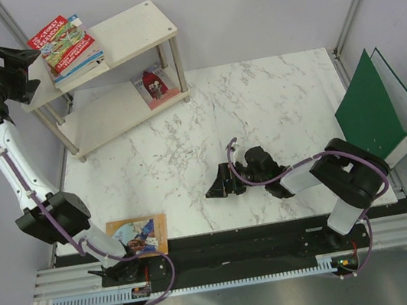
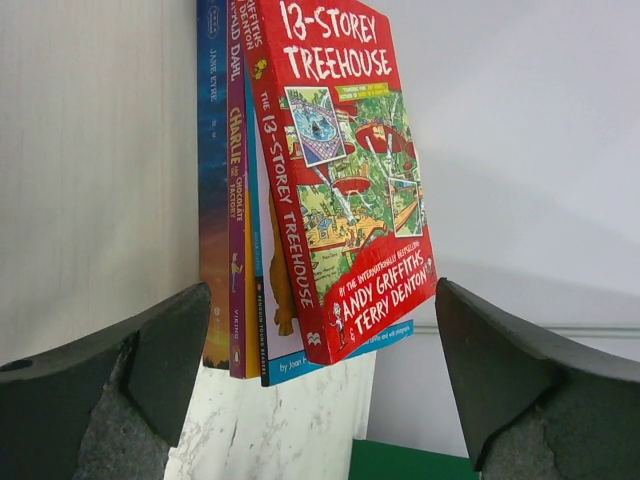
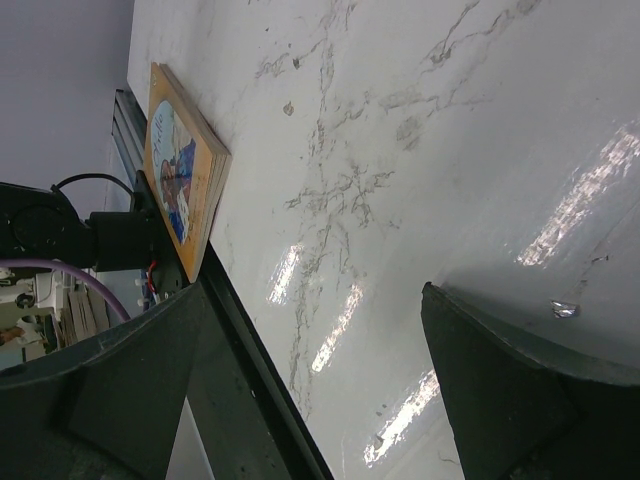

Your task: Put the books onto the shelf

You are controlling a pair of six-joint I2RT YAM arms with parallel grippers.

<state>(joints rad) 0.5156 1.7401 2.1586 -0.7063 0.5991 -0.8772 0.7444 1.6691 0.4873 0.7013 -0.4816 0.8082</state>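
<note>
**Books (image 1: 67, 50) stacked atop the shelf (image 1: 138, 25)**

Your left end effector (image 1: 20, 71) stands spread and empty, just beside the books at the shelf's left edge. Your right end effector (image 1: 220, 182), spread and empty, sits mid-counter (image 1: 273, 103); an orange book (image 1: 138, 236) lies at the near edge.

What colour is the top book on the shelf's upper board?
Red; the Treehouse book shows best in the left wrist view.
</note>
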